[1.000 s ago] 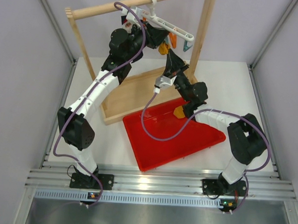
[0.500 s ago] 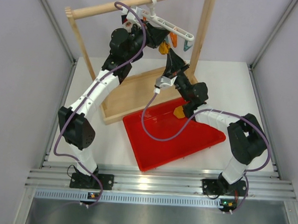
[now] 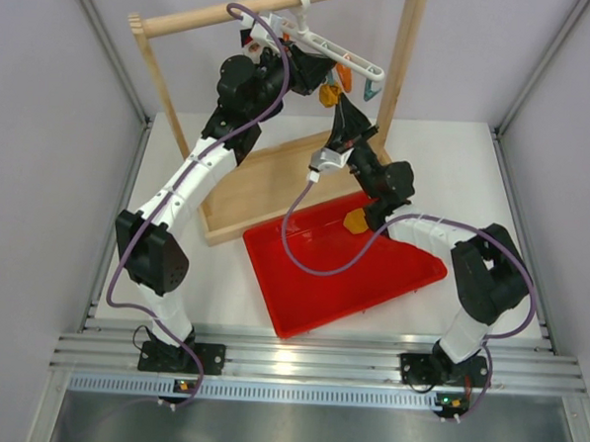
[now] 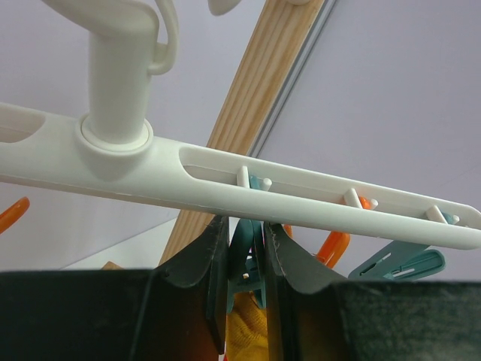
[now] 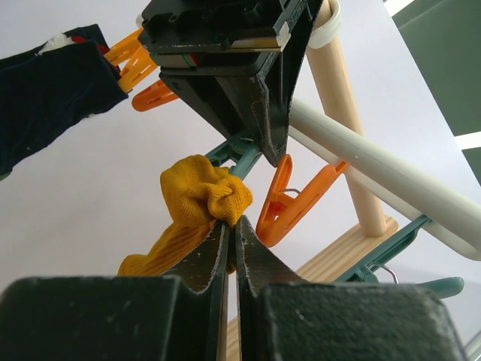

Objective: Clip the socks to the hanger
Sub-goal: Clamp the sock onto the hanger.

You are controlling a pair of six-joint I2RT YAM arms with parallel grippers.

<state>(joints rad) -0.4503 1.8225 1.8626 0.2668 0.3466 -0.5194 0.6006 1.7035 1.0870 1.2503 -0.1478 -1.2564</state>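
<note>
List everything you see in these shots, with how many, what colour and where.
table: one, white, beneath frame and tray
wooden frame: one, pale wood, far side of table
tray: one, red, on the table before the frame
hanger: one, white, hooked on the frame's rail
clips: several, orange and teal, under the hanger
teal clip: one, under the hanger's bar, gripped
held sock: one, mustard, bunched just below that clip
tray sock: one, mustard, in the tray, partly hidden
dark sock: one, black, beside orange clips
left pincer: shut on teal clip
right pincer: shut on held sock
</note>
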